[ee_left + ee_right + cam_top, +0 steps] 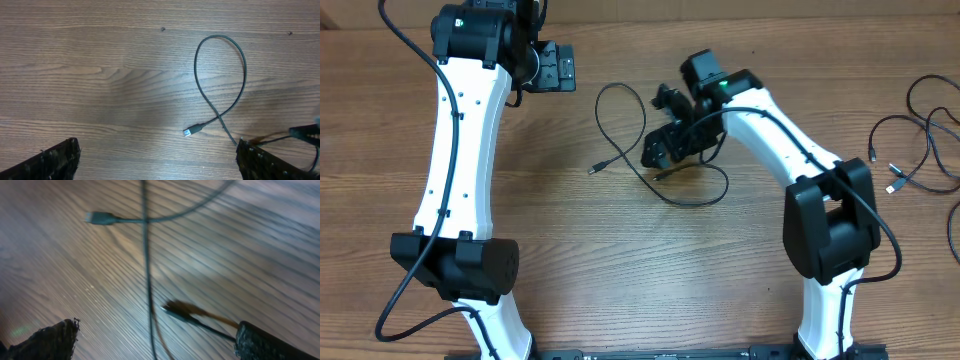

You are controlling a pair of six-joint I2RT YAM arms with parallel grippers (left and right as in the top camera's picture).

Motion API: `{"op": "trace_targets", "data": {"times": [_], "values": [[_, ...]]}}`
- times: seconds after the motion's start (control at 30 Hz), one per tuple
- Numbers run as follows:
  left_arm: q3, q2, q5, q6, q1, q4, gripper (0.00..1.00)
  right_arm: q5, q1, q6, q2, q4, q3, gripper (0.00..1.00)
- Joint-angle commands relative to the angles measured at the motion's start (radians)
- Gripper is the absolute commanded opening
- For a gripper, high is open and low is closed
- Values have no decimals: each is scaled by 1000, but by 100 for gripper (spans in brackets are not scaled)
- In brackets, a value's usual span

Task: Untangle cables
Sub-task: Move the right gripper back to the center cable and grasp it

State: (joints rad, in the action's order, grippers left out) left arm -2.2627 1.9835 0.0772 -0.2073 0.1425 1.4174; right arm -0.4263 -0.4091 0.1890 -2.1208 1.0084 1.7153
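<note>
The left gripper (564, 67) hangs over the far side of the table (620, 270), its 2 fingers (55, 160) spread wide with nothing between them. In its wrist view a thin black cable (196, 70) lies flat on the wood in 1 open loop that crosses over itself, and a small silver plug (192, 131) sits at the free end just past the crossing

The right gripper (660, 125) is low over the middle of the table, right at the same cable, with its jaws also wide apart and closed on nothing. Its wrist view is blurred: the cable (146, 255) runs across the wood in the gap between the fingers (50, 340), the silver plug (100, 218) lies beyond them, and a second, darker plug (177, 311) rests near the right finger. I cannot tell whether that finger touches it

From above, the cable curves on toward the right arm in 1 more loose bend. A separate bunch of cables (932, 120) lies at the table's right edge, well apart from both grippers
</note>
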Motion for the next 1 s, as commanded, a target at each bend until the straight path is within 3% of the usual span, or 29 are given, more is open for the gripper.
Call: {"op": "trace_targets", "data": {"times": [0.0,0.47,0.63,0.87,0.97], "values": [[-3,6,-11,-6,2,-1,99,7,-47,26,-3,-36,5,100],[-3,6,-11,-6,2,-1,99,48,-153,25,-64,-184,5,100],[-3,6,-11,-6,2,-1,100,76,-153,26,-87,-223,5,93],[-3,6,-11,-6,2,-1,99,124,-153,87,-146,-244,5,92],[-3,6,-11,-6,2,-1,100,128,-154,105,-163,-267,5,84]]}}
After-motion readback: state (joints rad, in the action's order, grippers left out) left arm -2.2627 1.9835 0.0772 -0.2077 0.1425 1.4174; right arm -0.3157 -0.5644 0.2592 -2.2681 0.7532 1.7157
